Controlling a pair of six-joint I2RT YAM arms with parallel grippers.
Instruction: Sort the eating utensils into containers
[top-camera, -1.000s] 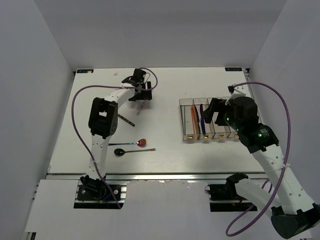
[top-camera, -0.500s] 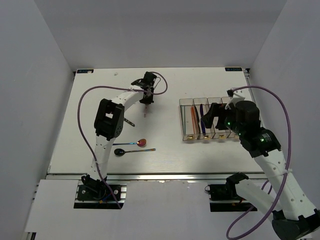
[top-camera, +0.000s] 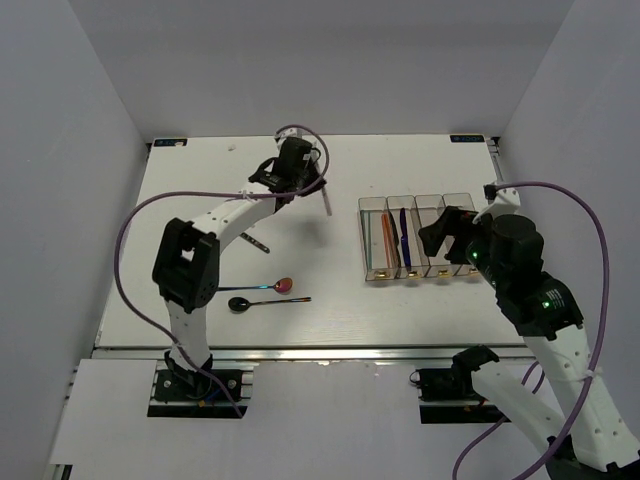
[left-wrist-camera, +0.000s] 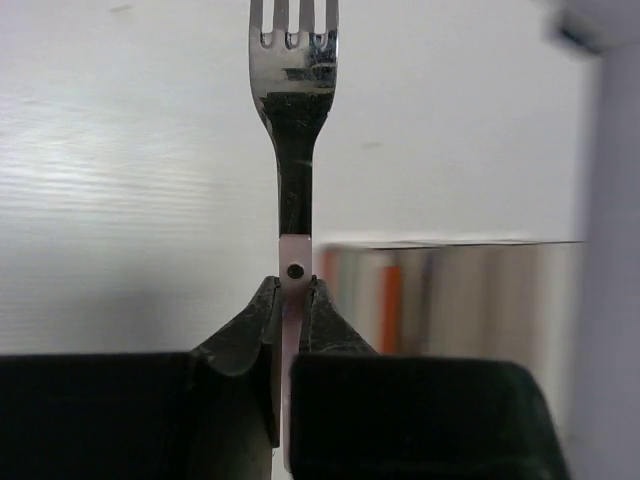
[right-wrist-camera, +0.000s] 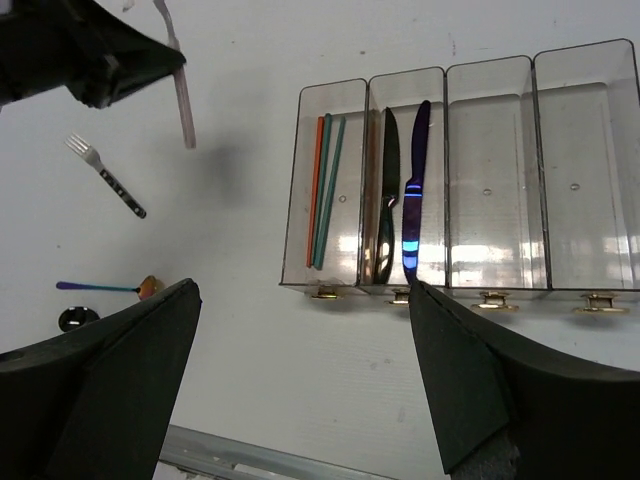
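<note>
My left gripper (top-camera: 305, 180) is shut on the pale handle of a silver fork (left-wrist-camera: 295, 150), tines pointing away, held above the table left of the containers (top-camera: 372, 240). The first bin holds orange and teal chopsticks (right-wrist-camera: 325, 190), the second two iridescent knives (right-wrist-camera: 402, 190), and the two right bins (right-wrist-camera: 575, 180) show nothing inside. A second fork (right-wrist-camera: 105, 178) lies on the table. A red-bowled spoon (top-camera: 285, 286) and a black-bowled spoon (top-camera: 240, 303) lie near the front. My right gripper (right-wrist-camera: 302, 300) hangs open above the bins' near end, holding nothing.
The bins' yellowish tags (right-wrist-camera: 400, 296) face the near edge of the table (top-camera: 300, 345). White walls (top-camera: 90, 150) enclose the table on three sides. My left arm's purple cable (top-camera: 130, 230) loops over the left side.
The left gripper has shut on a fork, lifted it off the table and swung it right toward the bins. My right arm has drawn back slightly to the right.
</note>
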